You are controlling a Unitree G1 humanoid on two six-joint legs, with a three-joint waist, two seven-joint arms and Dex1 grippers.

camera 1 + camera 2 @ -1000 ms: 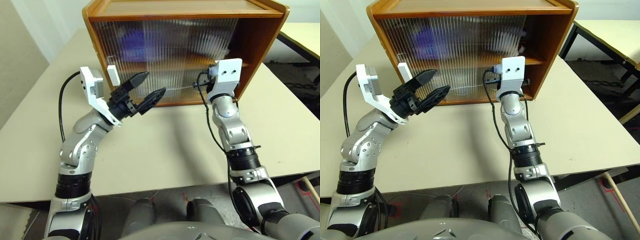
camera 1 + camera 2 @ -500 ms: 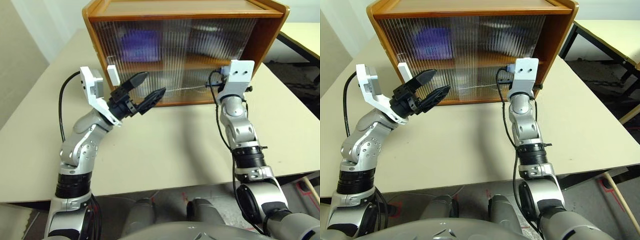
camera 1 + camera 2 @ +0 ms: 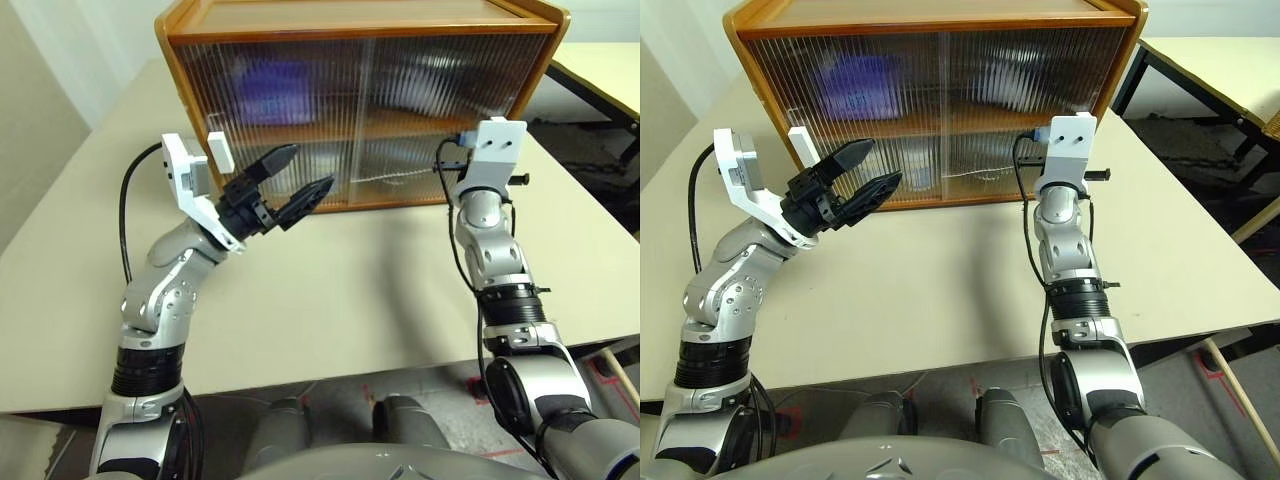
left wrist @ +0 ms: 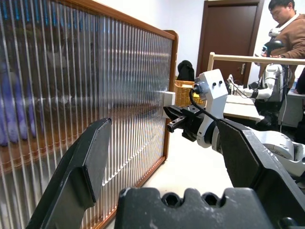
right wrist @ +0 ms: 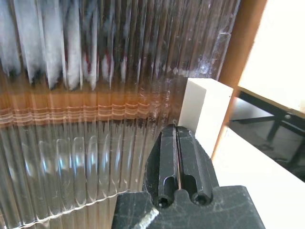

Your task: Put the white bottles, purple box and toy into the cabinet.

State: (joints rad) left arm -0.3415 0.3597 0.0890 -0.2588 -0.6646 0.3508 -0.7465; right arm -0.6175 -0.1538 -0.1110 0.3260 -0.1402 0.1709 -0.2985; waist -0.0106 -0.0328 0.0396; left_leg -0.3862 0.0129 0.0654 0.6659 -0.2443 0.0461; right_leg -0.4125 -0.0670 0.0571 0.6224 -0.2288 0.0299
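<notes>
The left gripper (image 3: 288,180) hangs over the tabletop (image 3: 330,290) in front of the cabinet (image 3: 350,20). Its jaws are wide apart and hold nothing. It looks like it is just waiting out of the way.

A bit farther out, the right gripper (image 5: 177,157) has its jaws pressed tight together. The tips sit right against the white handle (image 5: 204,112) of the right sliding door (image 3: 445,110), at the cabinet's right edge. Pushing with the jaws together makes a firm little stick, so I think it is sliding that door shut.

Both ribbed doors now cover the whole front. The cabinet is orange-brown wood with a middle shelf.

Behind the left door (image 3: 270,120), on the upper shelf, there is a blurry purple shape, surely the purple box (image 3: 268,92). Behind the right door there are white smudges with a bit of red. I cannot tell which is a bottle or the toy. The job looks nearly done.
</notes>
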